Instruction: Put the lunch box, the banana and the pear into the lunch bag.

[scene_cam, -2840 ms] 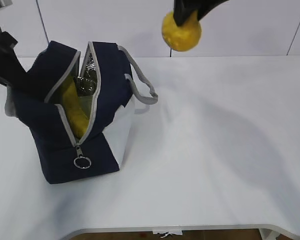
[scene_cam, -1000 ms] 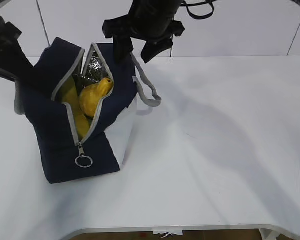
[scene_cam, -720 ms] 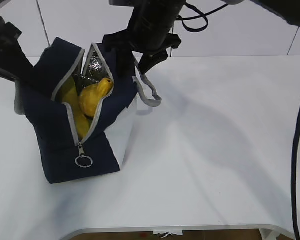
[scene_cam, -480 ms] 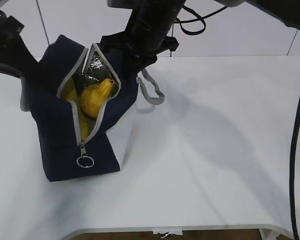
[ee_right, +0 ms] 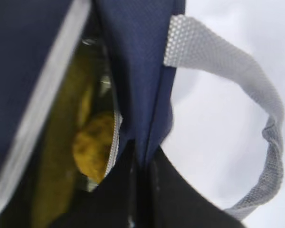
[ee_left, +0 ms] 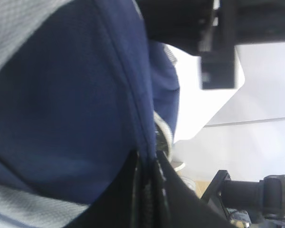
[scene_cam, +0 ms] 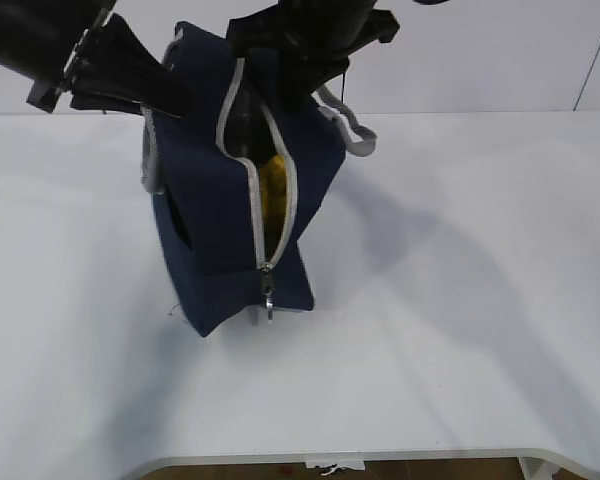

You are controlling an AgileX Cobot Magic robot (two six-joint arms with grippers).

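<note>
One navy bag (scene_cam: 225, 215) hangs just above the white tabletop (scene_cam: 460, 300), left of the middle and toward the far edge, held up by two dark arms. The left tool (ee_left: 147, 166), its tips pressed together, pinches the bag's fabric on the left of the opening. The zipper (scene_cam: 270, 215) gapes down the front, its pull (scene_cam: 268, 296) hanging at the bottom. Through the slit shows yellow: the pear (ee_right: 92, 145), a round lump, beside a long dim yellow shape, probably the banana (ee_right: 57, 156). The lunch box is hidden. The right tool (ee_right: 142, 164), also pressed together, pinches the right wall of the opening, with one grey handle (ee_right: 256, 104) looping beyond it. The second handle is on the bag's left side.
</note>
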